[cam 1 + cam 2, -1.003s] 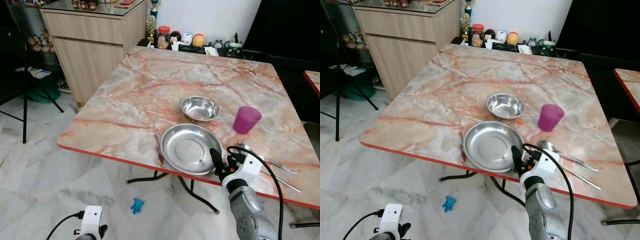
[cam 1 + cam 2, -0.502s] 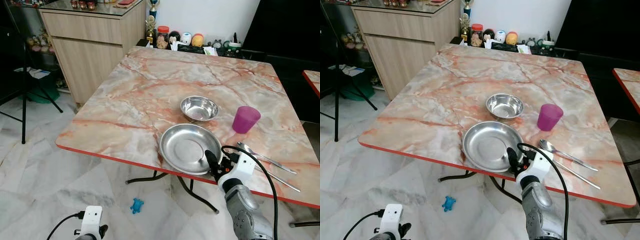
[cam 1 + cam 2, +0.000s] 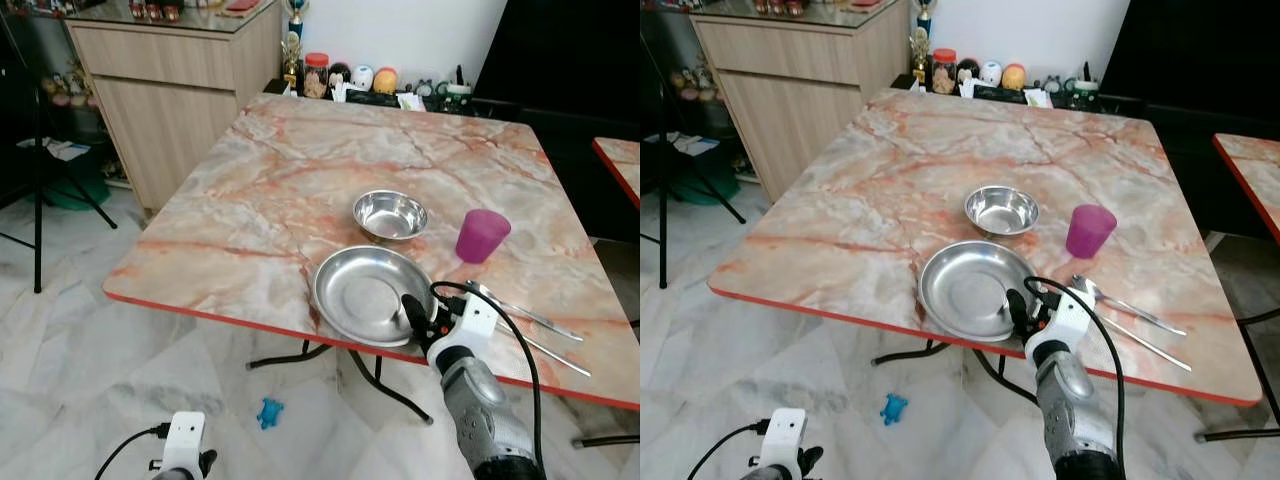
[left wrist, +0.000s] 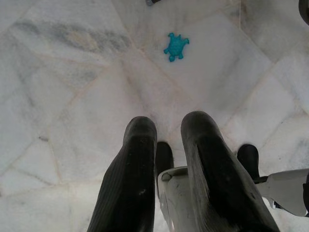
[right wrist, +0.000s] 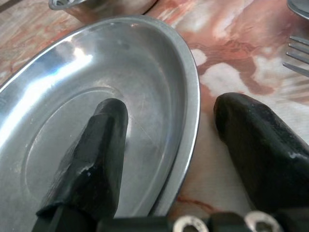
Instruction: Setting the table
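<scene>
A round steel plate lies near the marble table's front edge. Behind it are a small steel bowl and a purple cup. A spoon and fork lie to the plate's right. My right gripper is open at the plate's near right rim. In the right wrist view one finger is inside the plate and the other finger is over the table outside the rim. My left gripper hangs low over the floor, its fingers a little apart, holding nothing.
A wooden cabinet stands at the back left. Jars and ornaments line the table's far edge. A blue toy lies on the marble floor under the table. A black stand is at the left, another table's corner at the right.
My right gripper has moved left and forward along the table's front edge, so one finger now reaches over the plate's rim. The camera view has shifted slightly.
</scene>
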Tool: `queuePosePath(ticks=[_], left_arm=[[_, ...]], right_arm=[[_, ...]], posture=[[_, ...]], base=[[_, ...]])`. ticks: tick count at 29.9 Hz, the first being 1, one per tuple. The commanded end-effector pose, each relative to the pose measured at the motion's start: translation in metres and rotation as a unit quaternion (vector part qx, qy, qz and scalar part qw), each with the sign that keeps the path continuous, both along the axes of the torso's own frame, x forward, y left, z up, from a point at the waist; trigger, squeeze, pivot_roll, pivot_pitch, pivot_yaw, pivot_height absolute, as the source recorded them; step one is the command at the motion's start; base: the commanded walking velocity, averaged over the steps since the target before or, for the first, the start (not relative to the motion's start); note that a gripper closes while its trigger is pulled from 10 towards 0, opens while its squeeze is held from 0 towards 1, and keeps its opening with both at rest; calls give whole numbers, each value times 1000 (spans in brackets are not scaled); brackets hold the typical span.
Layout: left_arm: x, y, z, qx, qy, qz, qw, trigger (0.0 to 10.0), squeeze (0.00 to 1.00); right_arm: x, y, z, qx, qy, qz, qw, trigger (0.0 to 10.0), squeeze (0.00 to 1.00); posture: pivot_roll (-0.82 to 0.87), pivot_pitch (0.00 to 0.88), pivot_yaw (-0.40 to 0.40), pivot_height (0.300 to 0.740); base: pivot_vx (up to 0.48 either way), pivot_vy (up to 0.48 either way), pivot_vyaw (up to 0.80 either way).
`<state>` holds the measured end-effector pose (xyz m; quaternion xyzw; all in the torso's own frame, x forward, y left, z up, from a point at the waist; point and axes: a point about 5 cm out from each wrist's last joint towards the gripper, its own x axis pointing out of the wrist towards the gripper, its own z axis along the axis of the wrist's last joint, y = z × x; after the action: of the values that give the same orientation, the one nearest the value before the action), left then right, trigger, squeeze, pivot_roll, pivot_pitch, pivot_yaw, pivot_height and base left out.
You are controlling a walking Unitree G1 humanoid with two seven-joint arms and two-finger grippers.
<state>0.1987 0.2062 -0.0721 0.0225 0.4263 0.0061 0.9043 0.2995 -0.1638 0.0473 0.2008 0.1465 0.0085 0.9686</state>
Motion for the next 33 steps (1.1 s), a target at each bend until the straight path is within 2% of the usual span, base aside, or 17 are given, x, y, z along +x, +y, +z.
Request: queuePosePath(ticks=[1, 3, 4, 5, 33], left_arm=[[-4, 1, -2, -2, 6, 6, 1000, 10000, 0], [-4, 1, -2, -2, 6, 7, 1000, 10000, 0], [-5, 2, -2, -2, 7, 7, 1000, 10000, 0], [-5, 2, -2, -2, 7, 7, 1000, 10000, 0], [-8, -1, -5, -7, 17, 3, 1000, 10000, 0]], right_arm=[[-1, 0, -6, -3, 19, 5, 1000, 10000, 0], [-1, 0, -7, -4, 20, 6, 1000, 10000, 0], [0, 0, -8, -4, 21, 4, 1000, 4588, 0], [0, 0, -9, -3, 21, 6, 1000, 0, 0], [0, 4, -9, -2, 15, 15, 1000, 0, 0]], posture=[[94, 0, -65, 740], [94, 0, -65, 740], [94, 0, -65, 740], [94, 0, -65, 740], [92, 0, -65, 740]], base=[[0, 0, 0], [0, 0, 0], [0, 0, 0], [0, 0, 0], [0, 0, 0]])
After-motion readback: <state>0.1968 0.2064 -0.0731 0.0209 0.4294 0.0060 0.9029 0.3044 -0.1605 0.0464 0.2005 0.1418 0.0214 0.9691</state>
